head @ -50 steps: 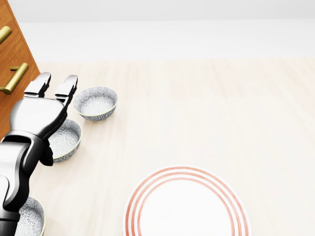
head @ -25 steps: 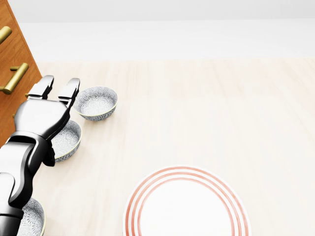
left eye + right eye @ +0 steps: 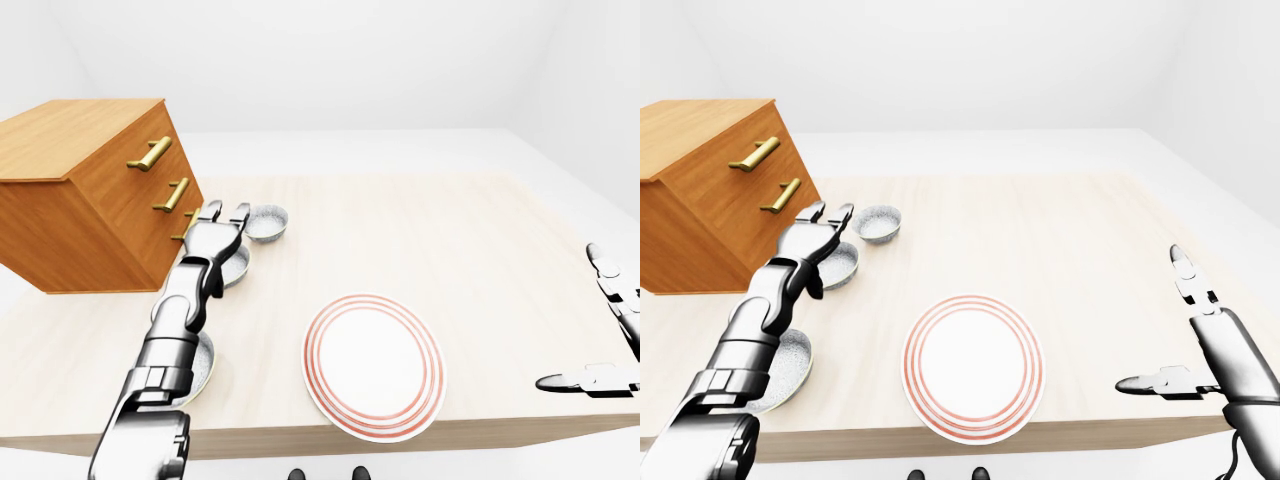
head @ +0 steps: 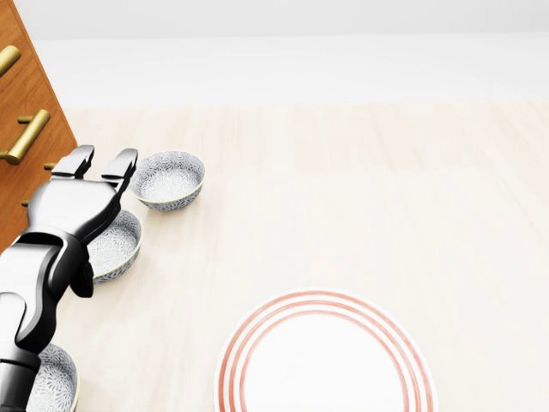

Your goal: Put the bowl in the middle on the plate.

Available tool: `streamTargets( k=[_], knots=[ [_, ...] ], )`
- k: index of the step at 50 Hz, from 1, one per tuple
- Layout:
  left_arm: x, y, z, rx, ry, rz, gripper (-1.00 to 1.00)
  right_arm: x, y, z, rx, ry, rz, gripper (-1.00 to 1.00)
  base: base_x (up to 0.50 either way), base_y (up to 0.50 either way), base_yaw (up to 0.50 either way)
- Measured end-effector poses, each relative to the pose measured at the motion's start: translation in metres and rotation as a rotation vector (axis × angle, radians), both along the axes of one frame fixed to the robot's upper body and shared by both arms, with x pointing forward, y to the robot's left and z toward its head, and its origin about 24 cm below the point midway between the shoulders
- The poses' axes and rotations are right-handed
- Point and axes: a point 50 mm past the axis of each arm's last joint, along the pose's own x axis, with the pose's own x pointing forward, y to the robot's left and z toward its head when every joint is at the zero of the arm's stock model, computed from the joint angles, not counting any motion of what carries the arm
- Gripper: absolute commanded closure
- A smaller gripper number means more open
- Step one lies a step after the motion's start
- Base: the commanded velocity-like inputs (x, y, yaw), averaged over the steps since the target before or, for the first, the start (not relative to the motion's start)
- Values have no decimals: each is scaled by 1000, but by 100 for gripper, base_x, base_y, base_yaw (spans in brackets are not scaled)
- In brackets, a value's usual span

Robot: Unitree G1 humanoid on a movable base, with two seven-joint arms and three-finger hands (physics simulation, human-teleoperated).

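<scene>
The round, glossy plate (image 4: 324,360), white with red rings, is seen bare, so nothing is judged done (the right hand (image 3: 1215,345) is held open, well apart). Farther off, the small patterned middle bowl (image 4: 116,245) is found on the table (image 4: 386,197), overhung by the open, empty left hand (image 4: 73,206).

L hand (image 4: 73,206) hides part of mid bowl (image 4: 122,242); plate (image 4: 326,365) cropped.

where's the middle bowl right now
In the head view's left, the middle bowl sits partly hidden by the left hand, between the upper bowl and lower bowl.
</scene>
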Motion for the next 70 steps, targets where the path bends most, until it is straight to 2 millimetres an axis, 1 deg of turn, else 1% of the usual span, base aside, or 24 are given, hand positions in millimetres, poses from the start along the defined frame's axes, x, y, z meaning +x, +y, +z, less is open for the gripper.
streamTargets(
  k=[18, 53, 70],
  knots=[
    [1, 2, -7, -10, 60, 11, -100, 0, 0, 0, 0, 0, 0, -100, 0, 0, 0],
    [1, 5, -29, -10, 125, 26, -100, 0, 0, 0, 0, 0, 0, -100, 0, 0, 0],
    [3, 8, -33, 11, 126, 34, -100, 0, 0, -1, 2, 3, 0, -100, 0, 0, 0]
  ],
)
